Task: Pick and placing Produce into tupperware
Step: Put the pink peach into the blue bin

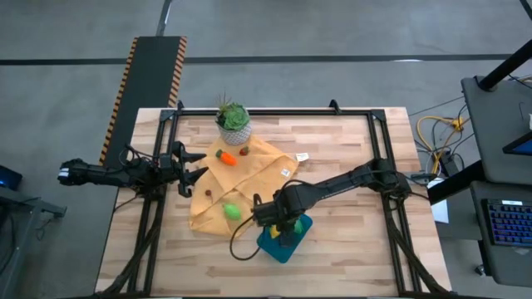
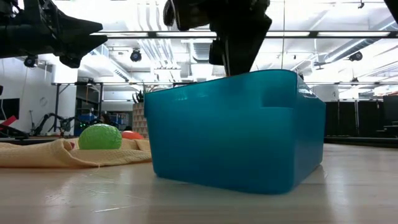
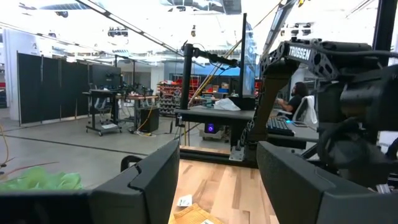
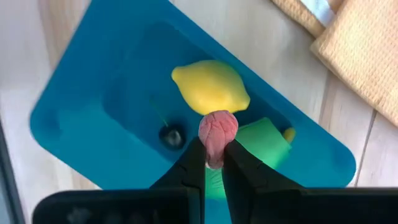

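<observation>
Scanning from the left edge of the table, we find the left gripper (image 1: 193, 166) waiting just off the mustard cloth (image 1: 258, 170), its fingers parted about halfway and holding nothing. On that cloth we still count produce to be moved: an orange carrot (image 1: 225, 155) with a small dark red piece (image 1: 243, 151) beside it, near the potted plant (image 1: 233, 122), and a green oval piece (image 1: 232, 211) at the cloth's near edge. Further right, we see the right gripper (image 4: 213, 163) poised directly above the teal tupperware (image 1: 270, 243), its fingers pinched nearly shut on a small pinkish-red piece (image 4: 217, 130). Inside the container we already see a yellow lemon (image 4: 210, 86), a green piece (image 4: 262, 142) and a small dark item (image 4: 171, 134). We judge the step in hand to be the placing of this piece. The next move calls for parting the fingers over the container's interior, not its rim, then lifting clear and returning leftward to the cloth for the remaining produce.
</observation>
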Controlling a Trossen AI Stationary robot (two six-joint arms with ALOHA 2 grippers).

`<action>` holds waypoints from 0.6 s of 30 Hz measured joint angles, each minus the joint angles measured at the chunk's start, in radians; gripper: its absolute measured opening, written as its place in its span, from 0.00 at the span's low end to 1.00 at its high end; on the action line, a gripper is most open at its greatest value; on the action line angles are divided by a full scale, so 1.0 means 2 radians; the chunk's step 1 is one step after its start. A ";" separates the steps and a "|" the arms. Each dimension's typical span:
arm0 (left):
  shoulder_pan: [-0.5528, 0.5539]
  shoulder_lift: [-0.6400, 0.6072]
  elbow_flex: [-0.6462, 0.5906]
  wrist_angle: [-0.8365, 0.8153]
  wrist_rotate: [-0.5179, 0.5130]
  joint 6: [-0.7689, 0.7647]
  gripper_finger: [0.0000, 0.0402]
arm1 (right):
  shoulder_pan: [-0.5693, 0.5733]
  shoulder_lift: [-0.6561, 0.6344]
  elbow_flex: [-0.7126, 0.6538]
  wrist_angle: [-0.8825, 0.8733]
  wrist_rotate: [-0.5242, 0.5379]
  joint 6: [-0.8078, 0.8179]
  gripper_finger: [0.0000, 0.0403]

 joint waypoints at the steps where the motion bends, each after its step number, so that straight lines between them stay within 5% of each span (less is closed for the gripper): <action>1: 0.000 0.000 0.000 0.000 0.000 0.000 0.50 | 0.000 0.000 -0.004 0.001 0.000 0.000 0.06; 12: 0.000 0.000 0.000 0.000 0.000 0.000 0.50 | -0.012 0.000 -0.046 0.045 0.001 -0.010 0.06; 18: 0.000 0.000 0.000 0.000 0.000 0.000 0.50 | -0.016 0.000 -0.046 0.044 0.001 -0.017 0.15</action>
